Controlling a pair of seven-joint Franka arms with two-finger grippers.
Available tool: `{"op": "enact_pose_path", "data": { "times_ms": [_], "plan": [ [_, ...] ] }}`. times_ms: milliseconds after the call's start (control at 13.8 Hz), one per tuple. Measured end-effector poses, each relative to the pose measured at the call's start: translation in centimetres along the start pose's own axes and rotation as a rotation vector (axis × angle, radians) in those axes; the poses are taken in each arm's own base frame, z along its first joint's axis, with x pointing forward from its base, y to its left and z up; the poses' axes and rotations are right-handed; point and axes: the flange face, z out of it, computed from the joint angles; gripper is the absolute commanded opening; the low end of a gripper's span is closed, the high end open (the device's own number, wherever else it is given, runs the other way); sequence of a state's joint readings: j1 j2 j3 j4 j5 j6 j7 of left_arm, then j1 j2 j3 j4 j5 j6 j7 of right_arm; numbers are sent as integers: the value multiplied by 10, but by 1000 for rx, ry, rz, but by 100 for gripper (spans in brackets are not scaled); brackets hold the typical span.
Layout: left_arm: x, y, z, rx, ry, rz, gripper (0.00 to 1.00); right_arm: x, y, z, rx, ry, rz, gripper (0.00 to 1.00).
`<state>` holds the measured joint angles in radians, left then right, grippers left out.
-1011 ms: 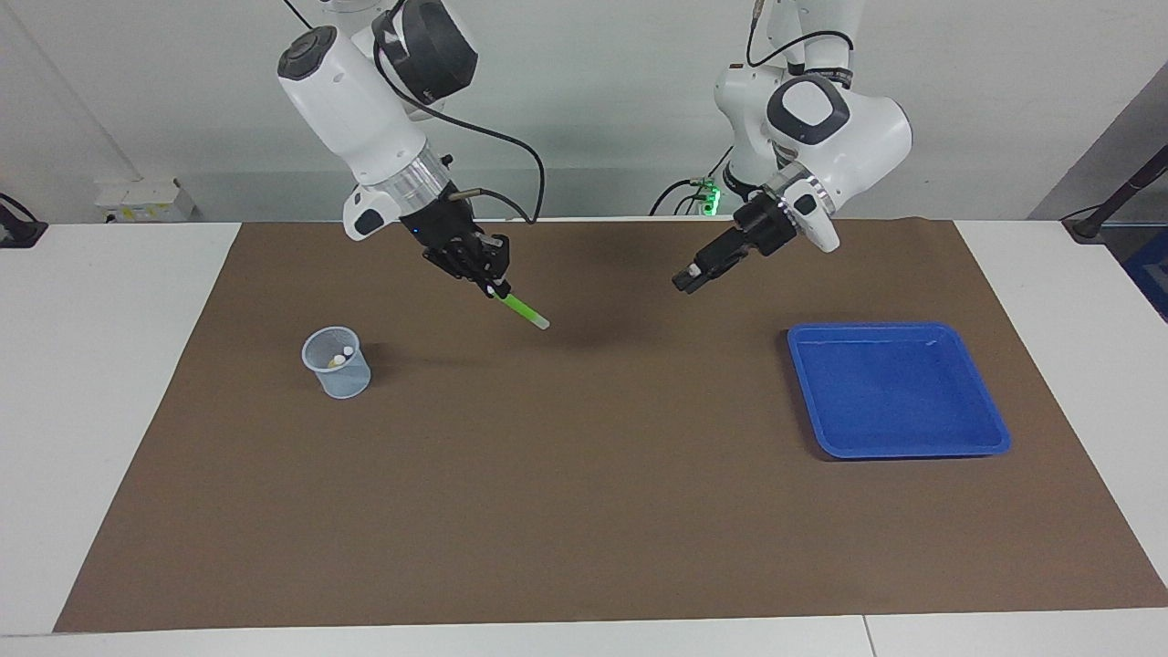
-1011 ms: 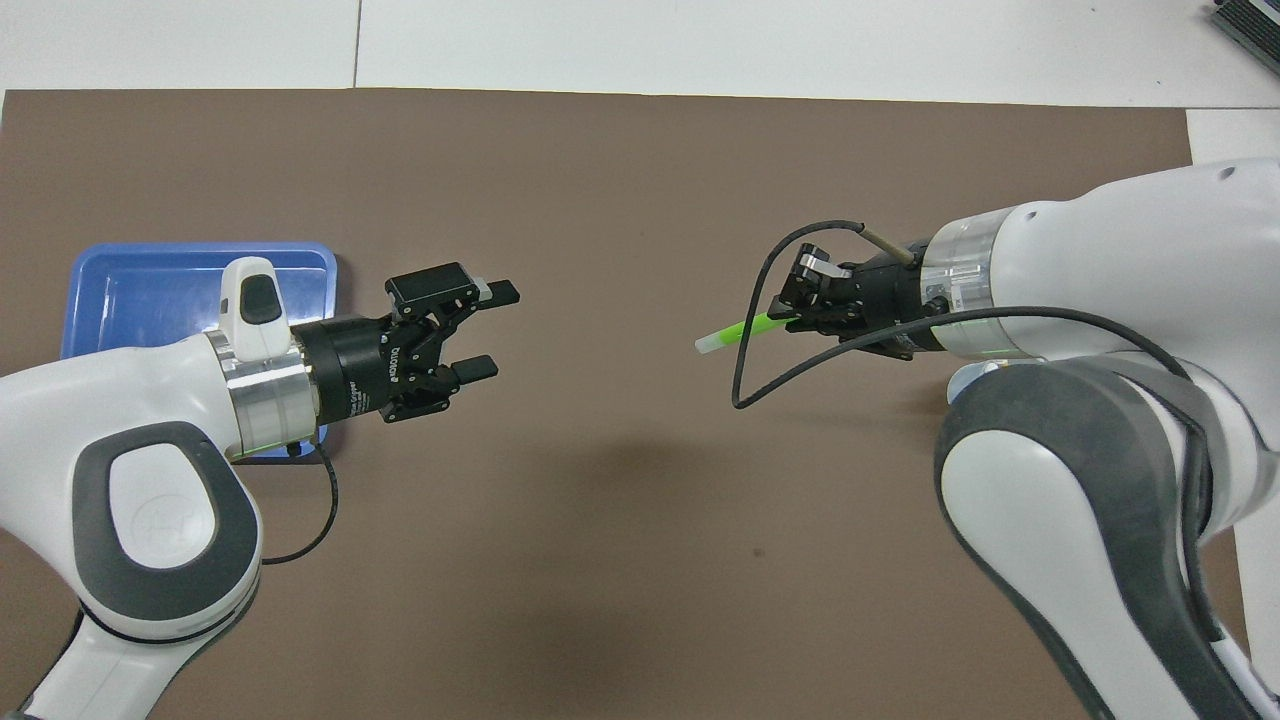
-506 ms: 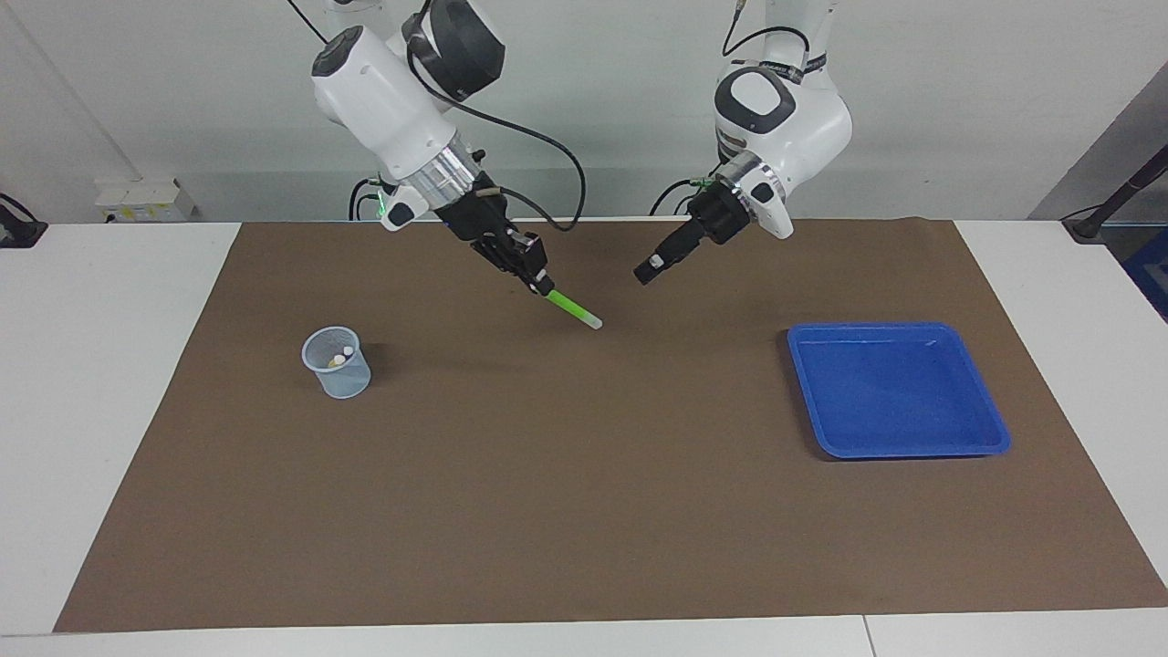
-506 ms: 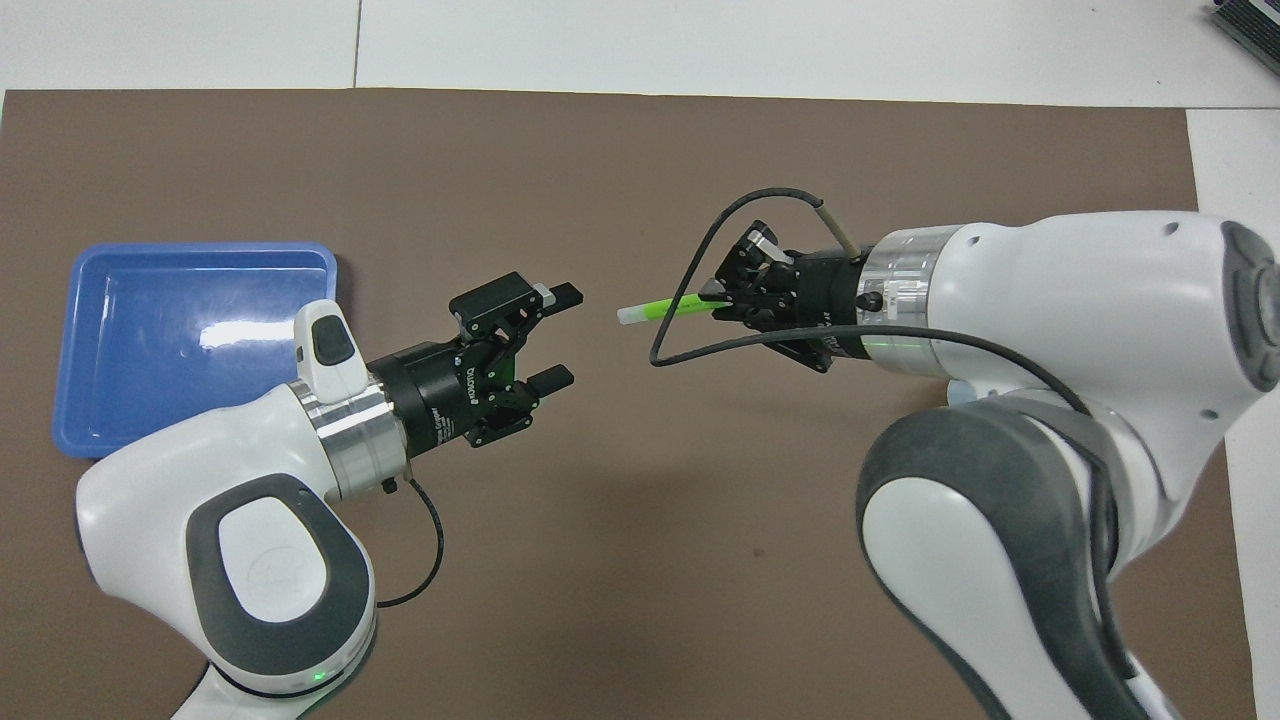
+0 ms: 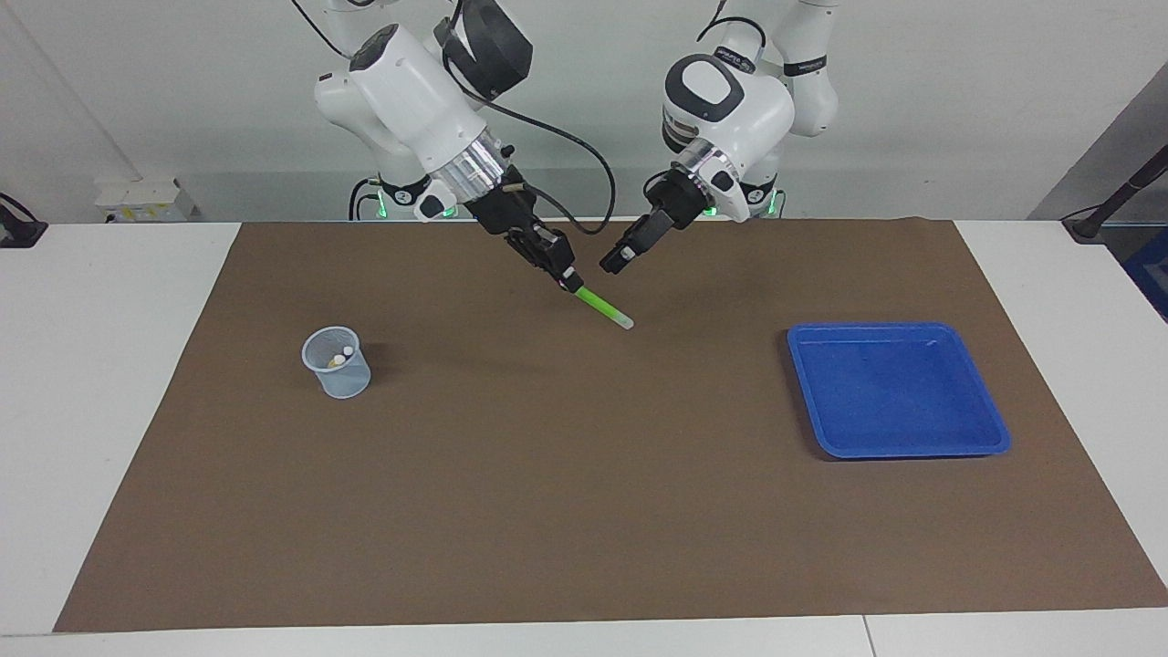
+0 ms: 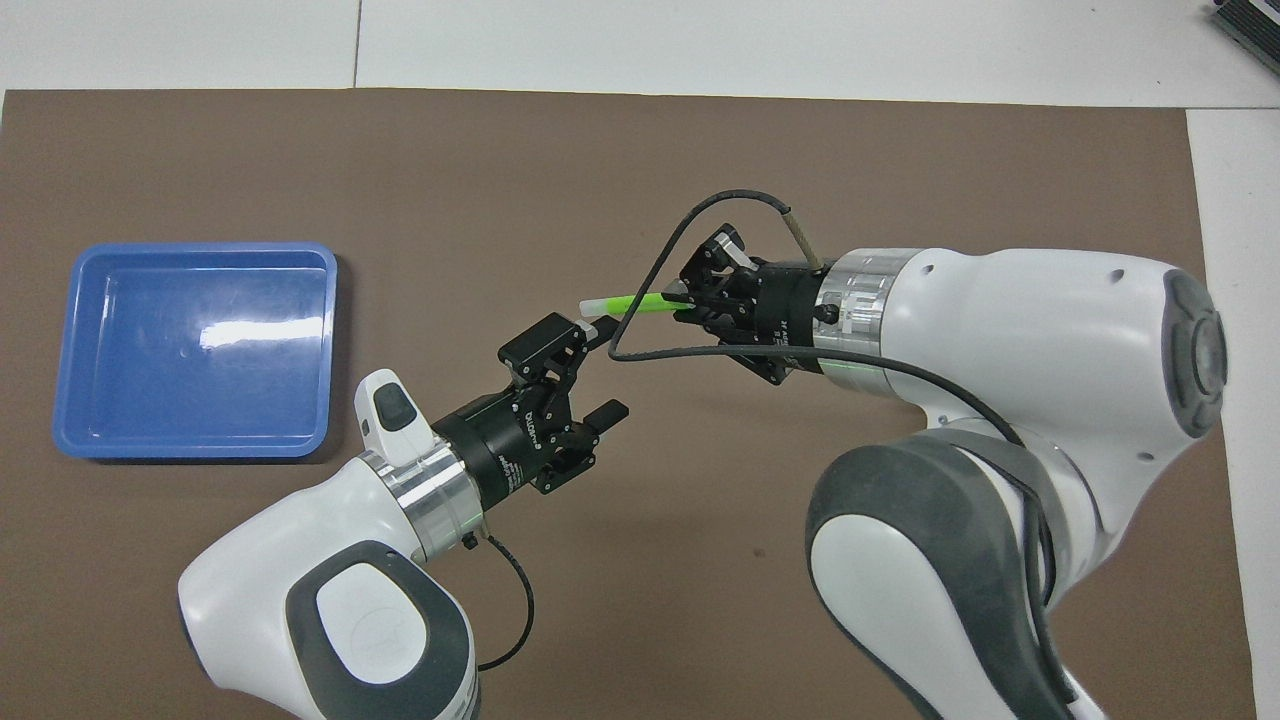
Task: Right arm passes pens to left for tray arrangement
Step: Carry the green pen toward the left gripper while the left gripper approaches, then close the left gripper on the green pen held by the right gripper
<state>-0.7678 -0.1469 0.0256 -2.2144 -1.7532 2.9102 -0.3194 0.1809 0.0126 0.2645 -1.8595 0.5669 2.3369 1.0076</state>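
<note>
Overhead view: slim cylindrical green pen (image 6: 640,301), pale-tipped.

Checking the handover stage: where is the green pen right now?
The green pen is held in the shut right gripper, up over the middle of the brown mat, its pale tip pointing toward the open left gripper close beside it.

wall: plain pale grey-white wall (image 5: 958,100), nothing fancy
table: white tabletop (image 5: 100,365)
cover: big brown mat (image 5: 566,493) over most of it
light: even, soft shadows
</note>
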Motion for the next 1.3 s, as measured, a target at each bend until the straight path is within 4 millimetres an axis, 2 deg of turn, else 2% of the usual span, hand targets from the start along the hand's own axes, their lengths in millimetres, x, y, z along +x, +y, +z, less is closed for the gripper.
{"op": "enact_pose_path", "data": {
  "times_ms": [433,867,1083,1300],
  "plan": [
    [1,9,0,-45,11,-77,98,0,0,0,-1,0,0,0],
    [10,11,29,-31,34,-84,97,0,0,0,-1,0,0,0],
    [11,14,36,-34,39,-84,96,0,0,0,-1,0,0,0],
    [12,20,42,-44,46,-83,88,0,0,0,-1,0,1,0]
  ]
}}
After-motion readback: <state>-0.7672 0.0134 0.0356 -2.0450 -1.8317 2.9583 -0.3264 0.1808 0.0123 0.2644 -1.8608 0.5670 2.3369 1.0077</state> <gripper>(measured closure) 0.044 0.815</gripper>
